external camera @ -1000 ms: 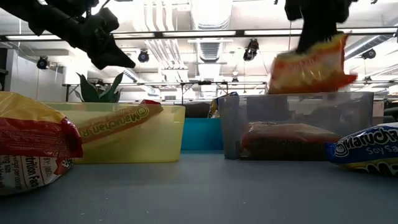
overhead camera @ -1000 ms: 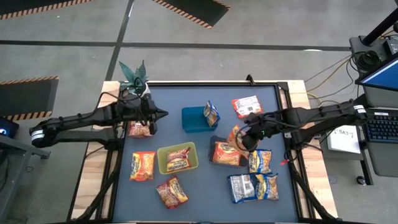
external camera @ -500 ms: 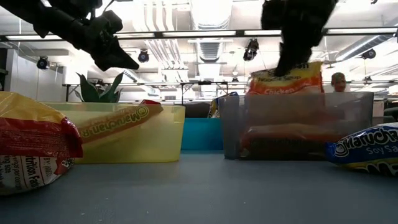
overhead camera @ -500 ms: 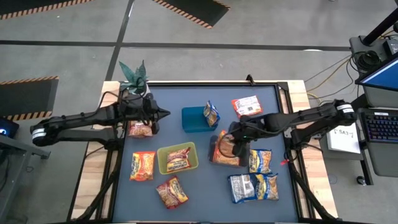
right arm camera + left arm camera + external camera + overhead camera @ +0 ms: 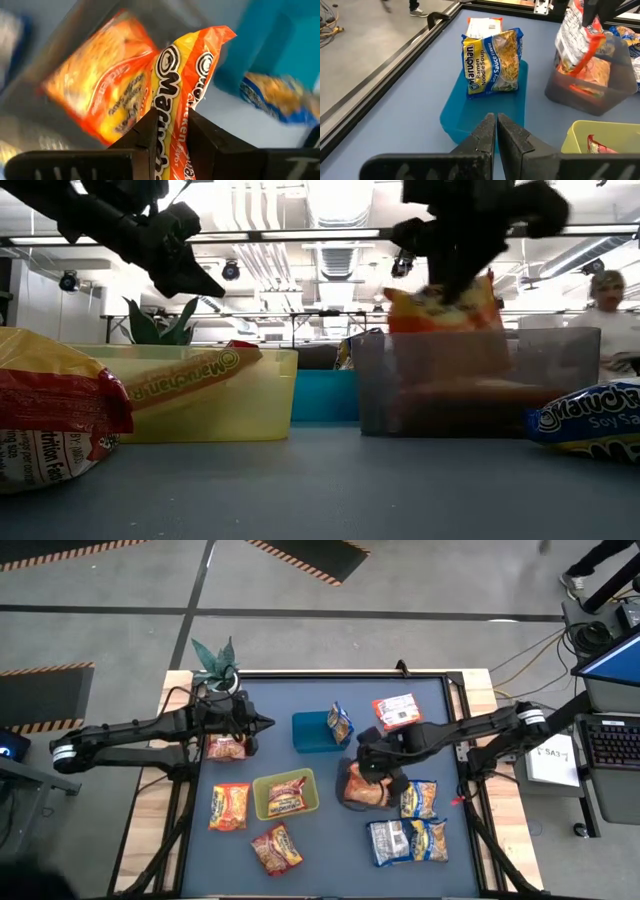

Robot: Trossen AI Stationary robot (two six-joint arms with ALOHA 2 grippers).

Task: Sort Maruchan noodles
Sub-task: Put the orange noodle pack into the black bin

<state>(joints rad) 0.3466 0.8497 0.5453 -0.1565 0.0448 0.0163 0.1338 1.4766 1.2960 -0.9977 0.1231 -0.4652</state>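
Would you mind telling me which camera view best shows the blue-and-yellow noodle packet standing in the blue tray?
The left wrist view: the blue-and-yellow packet stands upright in the blue tray, label readable. The high view shows it small from above. The low view gives only a sliver behind the dark tray, and the right wrist view only a blur.

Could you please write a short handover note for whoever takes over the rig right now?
Right gripper: shut on an orange packet, held over the grey tray, which already holds one orange packet.
Left gripper: shut, empty, waiting above the table near the blue tray.
Done: a blue-and-yellow packet stands in the blue tray; a red packet lies in the yellow-green tray.
Left: release the held packet, then sort the loose packets on the mat, such as the one at and the blue-and-yellow ones near.
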